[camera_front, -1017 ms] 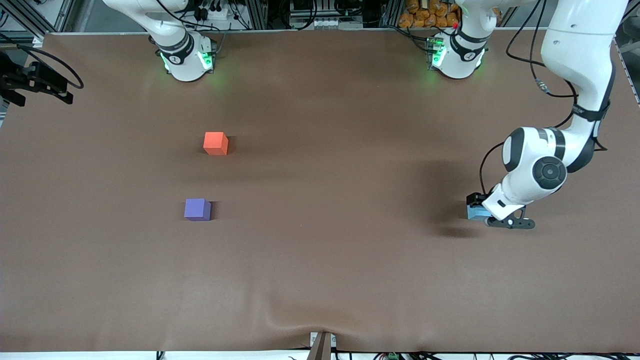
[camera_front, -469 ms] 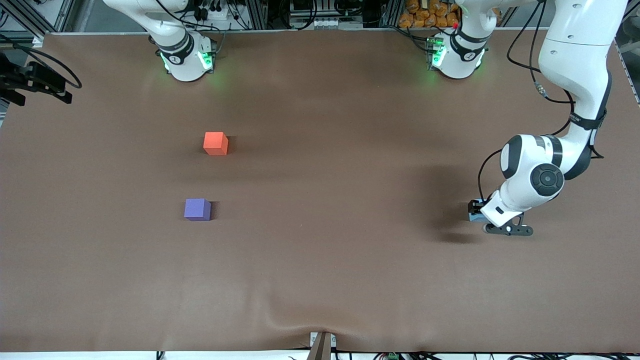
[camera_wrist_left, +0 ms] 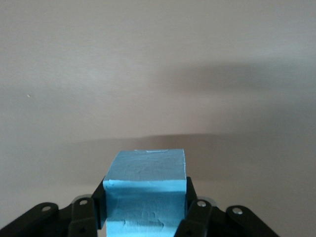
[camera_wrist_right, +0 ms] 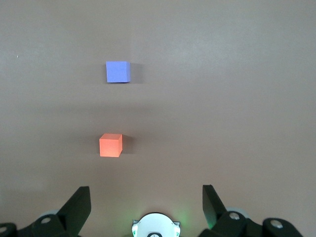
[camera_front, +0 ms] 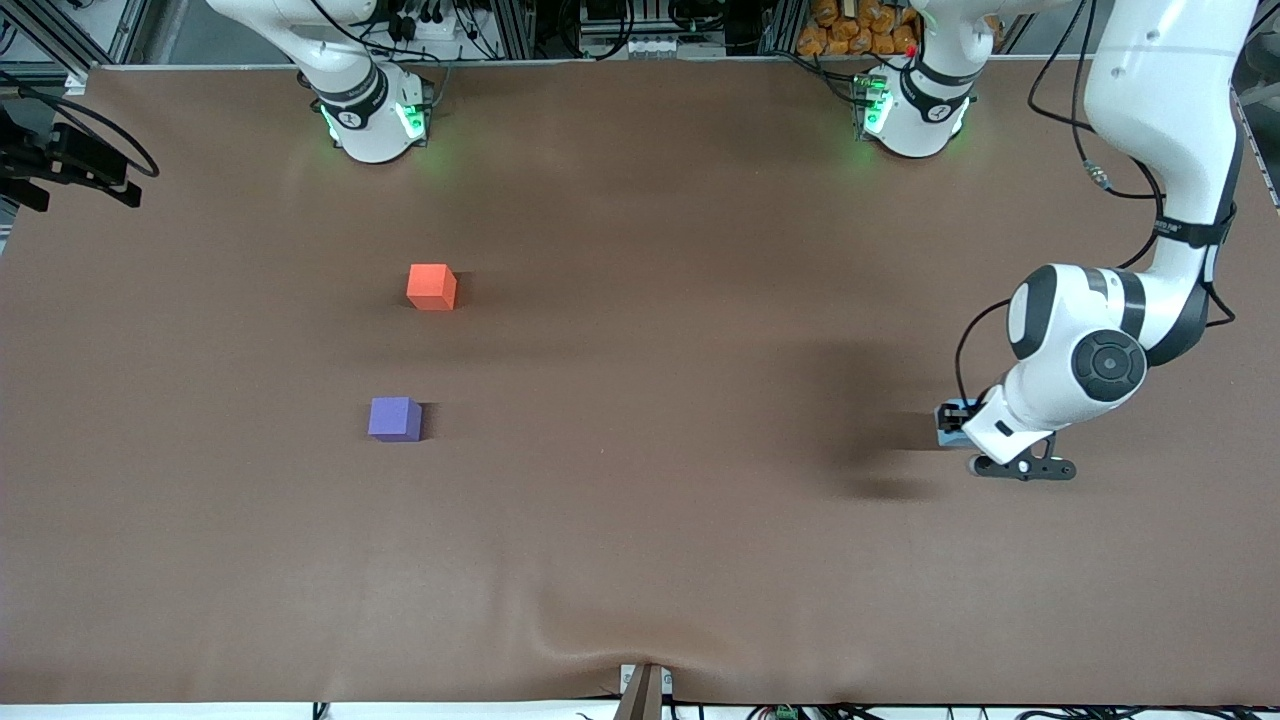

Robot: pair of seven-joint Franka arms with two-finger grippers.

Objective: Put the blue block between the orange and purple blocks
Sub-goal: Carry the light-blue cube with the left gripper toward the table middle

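Observation:
My left gripper [camera_front: 958, 428] is shut on the light sky-blue block [camera_front: 950, 424] and holds it just above the table at the left arm's end. In the left wrist view the blue block [camera_wrist_left: 145, 197] sits between the black fingers [camera_wrist_left: 195, 207] of the left gripper [camera_wrist_left: 144, 203]. The orange block [camera_front: 431, 286] and the purple block [camera_front: 394, 418] rest on the table toward the right arm's end, the purple one nearer the front camera. My right gripper [camera_wrist_right: 145, 196] is open and empty, high above the table. Its wrist view shows the orange block [camera_wrist_right: 110, 145] and purple block [camera_wrist_right: 118, 72].
The brown cloth-covered table [camera_front: 640, 400] holds only the blocks. The two arm bases [camera_front: 370, 120] [camera_front: 912, 110] stand at its farthest edge. In the front view my right gripper shows at the table's edge on the right arm's end. The cloth bulges [camera_front: 620, 640] by the nearest edge.
My left arm has shifted slightly and risen with the blue block; its shadow has spread away from it. The orange and purple blocks have not moved.

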